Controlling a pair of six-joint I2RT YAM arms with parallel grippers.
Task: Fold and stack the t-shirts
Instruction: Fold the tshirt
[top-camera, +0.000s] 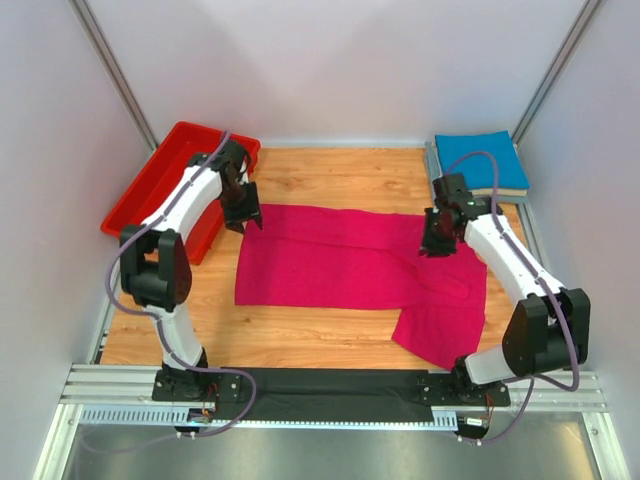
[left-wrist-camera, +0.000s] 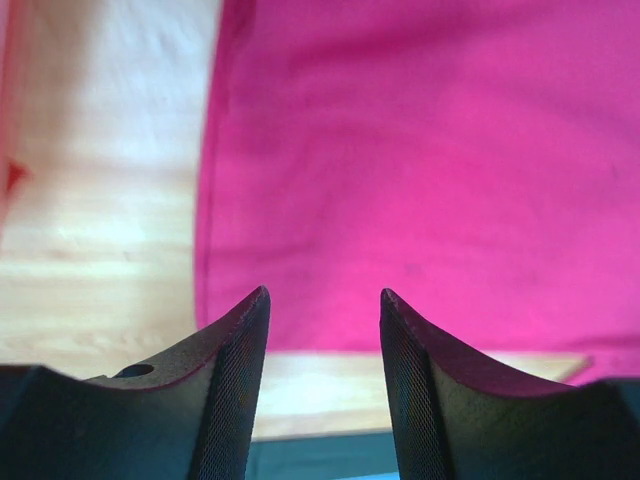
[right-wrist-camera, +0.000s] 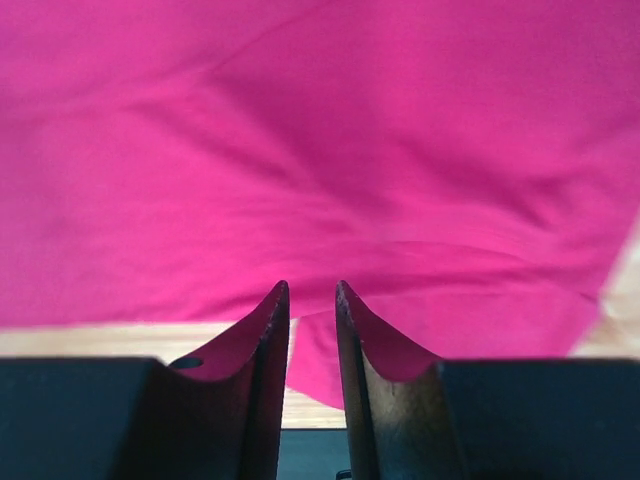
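1. Wooden tabletop (top-camera: 330, 345) fills the cell between pale walls, and both arm bases sit on the rail at its near edge.
2. Closest to them, the magenta-pink t-shirt (top-camera: 350, 265) lies spread flat across the middle, with one flap (probably a sleeve) spilling toward the near right.
3. It looks light and limp, so it should sag and drag when lifted. Its far corners seem the best places to pinch, low against the wood.
4. The left arm reaches forward with its elbow raised. The left gripper (top-camera: 243, 218) points down over the shirt's far left corner, jaws well apart and empty.
5. The right arm mirrors it. The right gripper (top-camera: 437, 243) hangs over the shirt's far right part, jaws only narrowly parted with nothing between them.
6. Farthest back, the blue t-shirt (top-camera: 482, 160) rests folded on the grey t-shirt (top-camera: 500, 193) in the right corner, and the red bin (top-camera: 150, 195) sits at the far left.
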